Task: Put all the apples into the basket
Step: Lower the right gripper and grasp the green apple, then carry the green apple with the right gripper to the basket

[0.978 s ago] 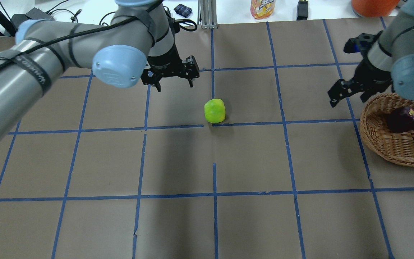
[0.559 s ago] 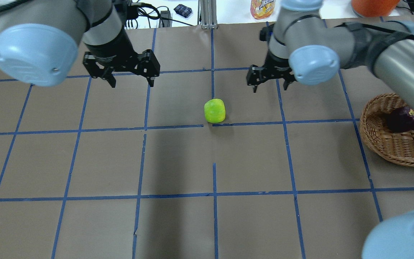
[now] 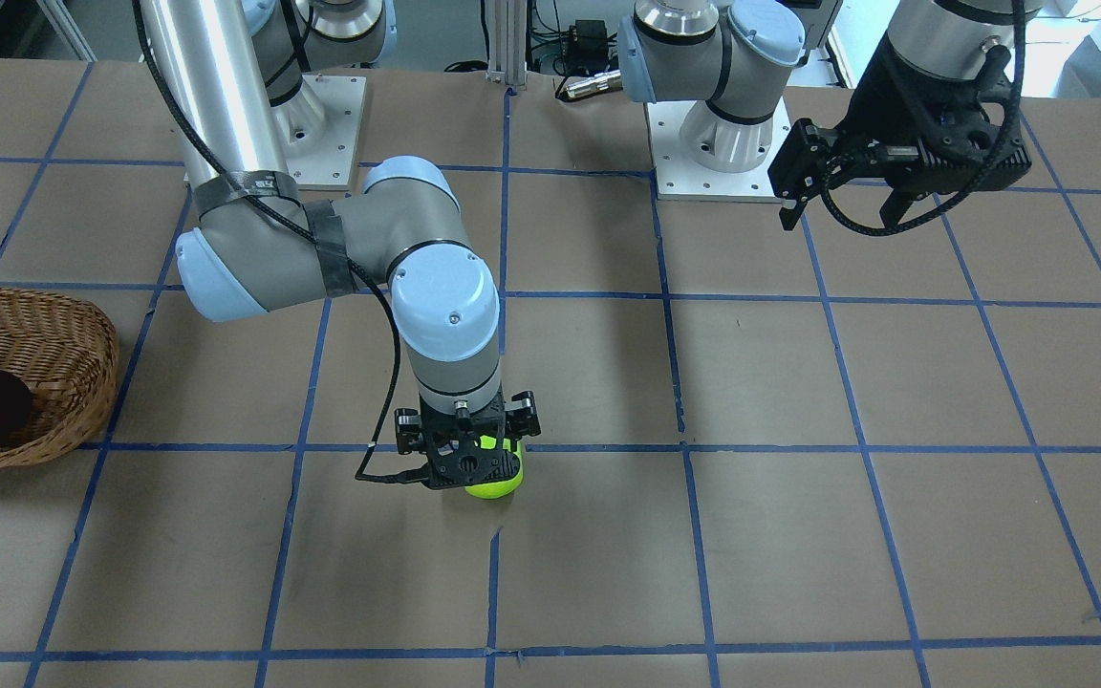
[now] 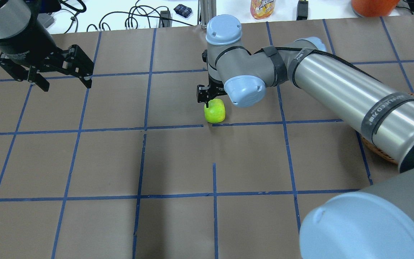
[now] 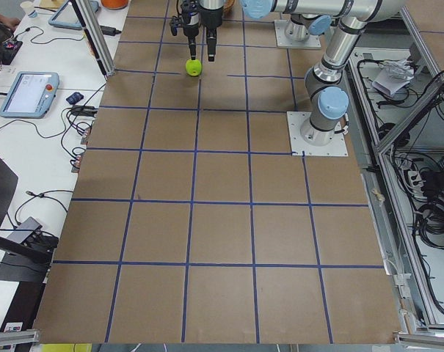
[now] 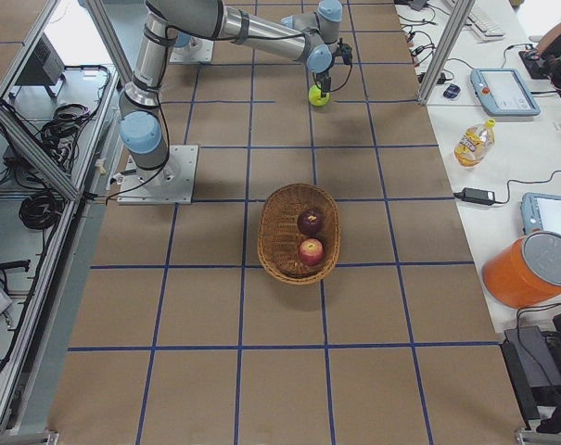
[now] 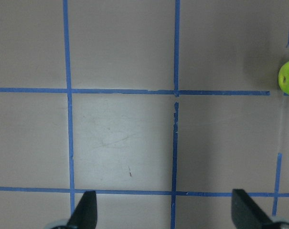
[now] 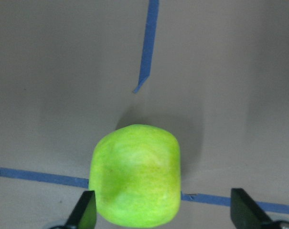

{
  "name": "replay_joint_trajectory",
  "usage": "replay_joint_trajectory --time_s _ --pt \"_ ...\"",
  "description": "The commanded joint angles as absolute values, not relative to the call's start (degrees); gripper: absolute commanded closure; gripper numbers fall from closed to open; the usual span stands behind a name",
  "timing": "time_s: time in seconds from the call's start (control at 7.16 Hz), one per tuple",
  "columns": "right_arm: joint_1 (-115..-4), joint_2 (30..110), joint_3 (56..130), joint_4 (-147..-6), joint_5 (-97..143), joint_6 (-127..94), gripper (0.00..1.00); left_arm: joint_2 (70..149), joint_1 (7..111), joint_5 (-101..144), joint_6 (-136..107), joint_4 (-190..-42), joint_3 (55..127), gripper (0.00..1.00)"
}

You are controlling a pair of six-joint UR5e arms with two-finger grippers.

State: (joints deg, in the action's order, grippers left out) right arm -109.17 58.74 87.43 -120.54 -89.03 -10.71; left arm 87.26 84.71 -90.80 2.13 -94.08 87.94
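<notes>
The yellow-green apple (image 4: 215, 111) lies on the table near its middle, also in the front view (image 3: 497, 481) and the right wrist view (image 8: 134, 176). My right gripper (image 4: 211, 101) is open just above it, jaws down and on either side of it without touching it, as the right wrist view (image 8: 165, 214) shows. The wicker basket (image 6: 275, 232) stands to the right and holds the purple-maroon apple (image 6: 309, 222) and the red apple (image 6: 311, 251). My left gripper (image 4: 67, 85) is open and empty, far to the left, well above the table.
A yellow bottle (image 4: 262, 8), an orange container (image 4: 372, 5) and cables lie on the white bench beyond the table's far edge. The right arm's long link (image 4: 336, 86) spans from the basket side to the middle. Blue tape lines grid the brown table.
The right arm has swung from beside the basket to the middle and come down over the green apple. The left arm has drawn back to the far left.
</notes>
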Motion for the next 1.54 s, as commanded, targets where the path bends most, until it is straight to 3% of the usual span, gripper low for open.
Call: replay_joint_trajectory --time_s 0.0,0.14,0.28,0.42,0.56,0.98,1.4 --pt "-110.04 55.65 87.54 -123.83 -89.12 -10.55 0.0 88.41 90.06 -91.14 -2.89 -92.39 87.37 0.0" --pt "-110.04 53.98 87.63 -124.45 -89.12 -10.46 0.0 88.42 90.26 -90.97 -3.25 -91.33 88.23 0.0" --pt "-110.04 53.27 87.45 -124.8 -89.12 -10.37 0.08 88.5 90.52 -90.88 -2.73 -91.06 88.42 0.0" --pt "-110.04 53.52 87.28 -124.72 -89.38 -10.11 0.36 88.42 90.53 -91.05 -2.9 -91.05 88.42 0.0" --pt "-109.87 54.4 86.75 -123.67 -90.78 -10.02 0.54 88.42 90.44 -91.05 -2.81 -91.05 87.9 0.0" --pt "-97.54 64.83 88.93 -117.36 -90.53 -3.99 0.57 88.33 90.44 -91.05 -2.99 -90.18 88.42 0.0" --pt "-79.16 72.04 100.33 -120.3 -91.14 8.45 0.56 88.33 90.44 -90.97 -2.99 -90.09 88.59 0.0"
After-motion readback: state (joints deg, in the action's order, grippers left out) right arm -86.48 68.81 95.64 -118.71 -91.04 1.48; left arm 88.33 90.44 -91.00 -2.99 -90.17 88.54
